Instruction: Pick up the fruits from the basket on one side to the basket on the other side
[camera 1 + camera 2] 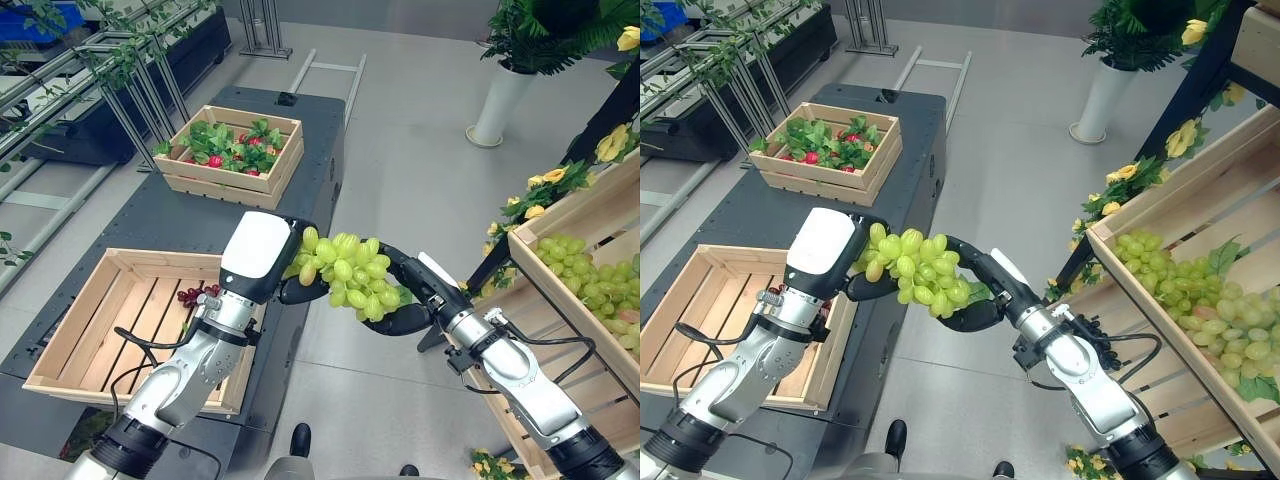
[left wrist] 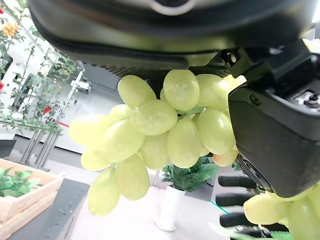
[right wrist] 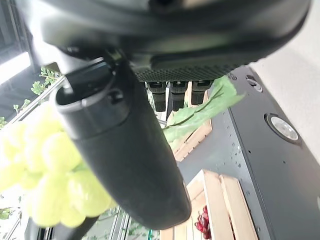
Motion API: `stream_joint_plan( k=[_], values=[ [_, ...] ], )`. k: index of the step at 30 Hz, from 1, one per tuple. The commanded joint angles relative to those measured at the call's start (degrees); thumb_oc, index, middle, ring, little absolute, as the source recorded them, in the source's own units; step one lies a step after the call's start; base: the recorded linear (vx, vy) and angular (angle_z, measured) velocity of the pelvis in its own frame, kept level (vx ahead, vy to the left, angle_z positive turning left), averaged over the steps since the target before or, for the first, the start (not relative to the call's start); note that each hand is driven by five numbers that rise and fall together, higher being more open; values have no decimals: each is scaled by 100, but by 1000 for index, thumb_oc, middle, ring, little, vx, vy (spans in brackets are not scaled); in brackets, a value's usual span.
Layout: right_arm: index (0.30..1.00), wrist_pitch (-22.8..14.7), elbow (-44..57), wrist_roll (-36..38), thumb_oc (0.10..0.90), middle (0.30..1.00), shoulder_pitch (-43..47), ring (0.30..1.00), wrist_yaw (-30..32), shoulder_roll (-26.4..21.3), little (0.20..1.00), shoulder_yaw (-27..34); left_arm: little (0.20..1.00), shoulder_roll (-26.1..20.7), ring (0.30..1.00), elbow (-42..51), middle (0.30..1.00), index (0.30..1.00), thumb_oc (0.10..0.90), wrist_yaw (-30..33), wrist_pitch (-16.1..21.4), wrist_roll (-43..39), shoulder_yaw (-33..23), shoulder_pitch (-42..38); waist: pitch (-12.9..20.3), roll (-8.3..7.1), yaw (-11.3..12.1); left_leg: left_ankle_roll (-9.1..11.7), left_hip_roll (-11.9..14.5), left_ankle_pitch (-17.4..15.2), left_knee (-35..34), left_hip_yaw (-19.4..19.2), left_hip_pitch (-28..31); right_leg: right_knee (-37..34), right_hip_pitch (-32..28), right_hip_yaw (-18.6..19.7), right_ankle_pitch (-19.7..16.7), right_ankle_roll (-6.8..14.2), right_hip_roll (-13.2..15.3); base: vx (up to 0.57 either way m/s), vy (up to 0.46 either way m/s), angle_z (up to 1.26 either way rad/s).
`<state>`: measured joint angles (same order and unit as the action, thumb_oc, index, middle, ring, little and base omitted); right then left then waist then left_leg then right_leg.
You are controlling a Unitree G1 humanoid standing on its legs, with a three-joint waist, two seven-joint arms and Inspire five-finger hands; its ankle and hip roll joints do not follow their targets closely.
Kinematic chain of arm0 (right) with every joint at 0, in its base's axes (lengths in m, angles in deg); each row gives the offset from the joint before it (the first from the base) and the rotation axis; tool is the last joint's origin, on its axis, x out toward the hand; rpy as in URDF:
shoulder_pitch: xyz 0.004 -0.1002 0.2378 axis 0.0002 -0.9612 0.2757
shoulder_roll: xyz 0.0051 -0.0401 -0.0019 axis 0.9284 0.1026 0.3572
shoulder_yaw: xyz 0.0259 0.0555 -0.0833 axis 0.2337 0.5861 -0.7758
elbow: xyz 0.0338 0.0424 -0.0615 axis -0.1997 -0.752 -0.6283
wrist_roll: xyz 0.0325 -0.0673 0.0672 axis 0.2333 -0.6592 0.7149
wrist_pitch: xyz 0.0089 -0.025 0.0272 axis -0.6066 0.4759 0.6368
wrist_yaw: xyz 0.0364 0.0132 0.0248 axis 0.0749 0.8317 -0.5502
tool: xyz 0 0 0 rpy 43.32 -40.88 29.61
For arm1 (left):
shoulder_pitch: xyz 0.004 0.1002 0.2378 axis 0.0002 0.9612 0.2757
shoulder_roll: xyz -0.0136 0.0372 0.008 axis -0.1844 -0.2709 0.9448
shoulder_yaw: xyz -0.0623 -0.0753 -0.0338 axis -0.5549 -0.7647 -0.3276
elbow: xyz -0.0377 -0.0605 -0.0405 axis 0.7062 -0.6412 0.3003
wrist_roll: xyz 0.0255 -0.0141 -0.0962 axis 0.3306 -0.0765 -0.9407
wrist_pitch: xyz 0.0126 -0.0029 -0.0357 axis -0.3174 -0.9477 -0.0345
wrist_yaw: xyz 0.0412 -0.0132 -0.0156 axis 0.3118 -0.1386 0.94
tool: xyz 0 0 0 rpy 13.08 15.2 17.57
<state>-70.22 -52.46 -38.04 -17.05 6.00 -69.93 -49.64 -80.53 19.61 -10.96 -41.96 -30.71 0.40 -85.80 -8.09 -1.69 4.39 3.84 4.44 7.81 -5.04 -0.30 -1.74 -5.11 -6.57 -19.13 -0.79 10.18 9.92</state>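
Left eye view: left hand (image 1: 262, 257) clasps green grapes, right hand (image 1: 405, 300) open beside them (image 1: 345, 272); near crate (image 1: 75, 340) holds dark grapes (image 1: 193, 294)

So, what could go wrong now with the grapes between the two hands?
1. The green grape bunch hangs over bare floor, between the left robot hand and right robot hand; a poor handover may drop it.
2. Squeezing could burst or detach grapes.
3. The near wooden crate lies further left, so swinging may shake grapes loose.

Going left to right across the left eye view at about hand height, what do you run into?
Wooden crate on the table → left hand → grape bunch → right hand → crate of grapes.
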Motion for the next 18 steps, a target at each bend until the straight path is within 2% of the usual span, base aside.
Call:
stream_joint_plan(
  k=[1,11,18],
  values=[
    [900,-726,672,372,800,900,570,900,317,-1,900,165,300,169,300,179,300,300,400,267,195,-254,-54,-746,730,-17,12,24,-117,-763,4,-93,361,155,147,158,-4,-171,-101,0,0,0],
    [900,-440,838,1282,800,900,576,900,-384,158,900,70,300,203,300,70,300,300,400,419,118,-183,-91,-709,733,-19,8,32,-102,-755,4,-116,352,146,159,166,-8,-177,-96,0,0,0],
    [900,-126,860,2600,800,900,544,900,-1067,285,900,30,300,161,300,-86,300,300,400,839,-36,-18,-300,-770,725,-59,16,60,-89,-728,4,-116,338,150,160,113,-27,-185,-94,0,0,0]
  ],
)
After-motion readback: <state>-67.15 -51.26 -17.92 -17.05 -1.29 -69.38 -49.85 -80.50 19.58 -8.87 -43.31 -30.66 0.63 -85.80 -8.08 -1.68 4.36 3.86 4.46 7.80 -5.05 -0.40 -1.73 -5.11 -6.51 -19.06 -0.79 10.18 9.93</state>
